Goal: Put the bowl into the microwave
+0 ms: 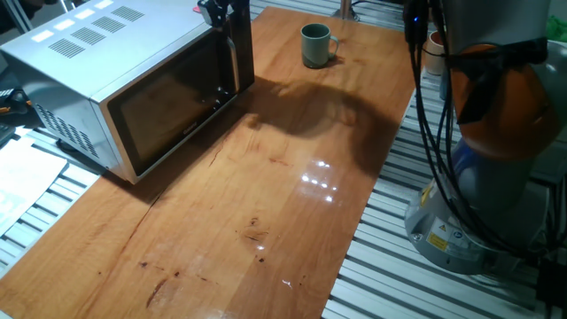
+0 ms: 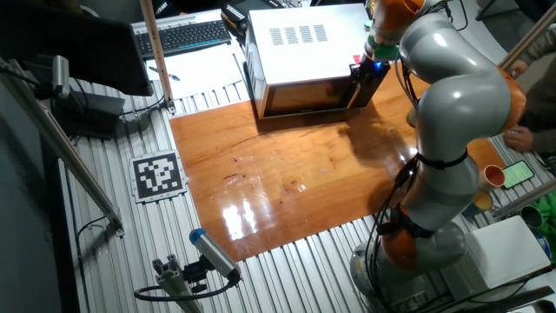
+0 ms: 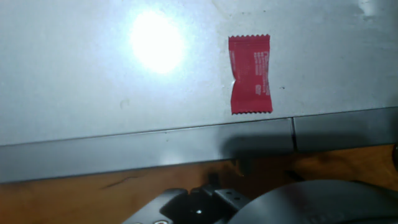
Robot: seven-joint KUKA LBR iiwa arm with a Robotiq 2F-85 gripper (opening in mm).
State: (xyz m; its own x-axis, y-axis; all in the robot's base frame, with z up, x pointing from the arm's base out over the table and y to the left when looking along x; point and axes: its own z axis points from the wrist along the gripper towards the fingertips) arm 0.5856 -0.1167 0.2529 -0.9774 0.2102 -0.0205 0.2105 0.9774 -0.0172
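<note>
Lying atop the microwave, a red packet shows in the hand view and a fixed view.

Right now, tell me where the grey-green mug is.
In one fixed view the grey-green mug stands upright at the table's far end, apart from the microwave, to its right.

The grey and orange arm rises from its base, bends at the elbow and reaches forward and down. Its dark gripper points downward; whether the fingers are apart cannot be made out.
</note>
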